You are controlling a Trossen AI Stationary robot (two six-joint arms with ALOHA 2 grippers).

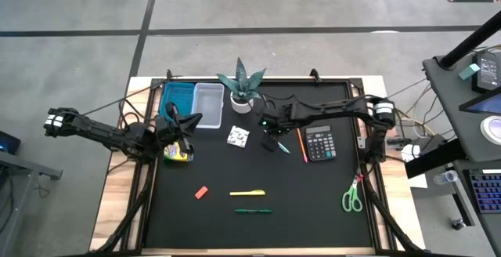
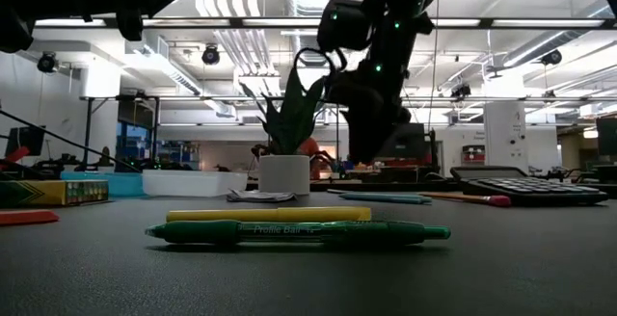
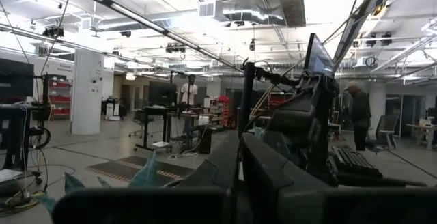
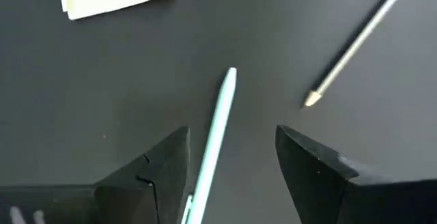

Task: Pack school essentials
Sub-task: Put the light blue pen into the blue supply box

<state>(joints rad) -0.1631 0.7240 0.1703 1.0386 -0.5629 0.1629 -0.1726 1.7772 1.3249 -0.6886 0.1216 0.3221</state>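
Observation:
My right gripper [image 1: 271, 137] hangs open just above the black mat, pointing steeply down. In the right wrist view its fingers [image 4: 232, 132] stand on either side of a teal pen [image 4: 217, 128] without touching it. An orange pencil [image 1: 301, 142] lies beside the pen, and a white patterned packet [image 1: 239, 137] lies to its left. A red eraser [image 1: 201, 192], a yellow pen [image 1: 247, 192], a green pen [image 1: 252, 210] and green-handled scissors [image 1: 352, 197] lie nearer the front. My left gripper [image 1: 190, 121] is shut and empty above the yellow crayon box [image 1: 178, 153].
A blue bin [image 1: 178, 99] and a clear bin [image 1: 208, 104] stand side by side at the mat's far left. A spiky plant in a white pot [image 1: 242, 100] stands next to them. A calculator [image 1: 318, 142] lies right of the pencil.

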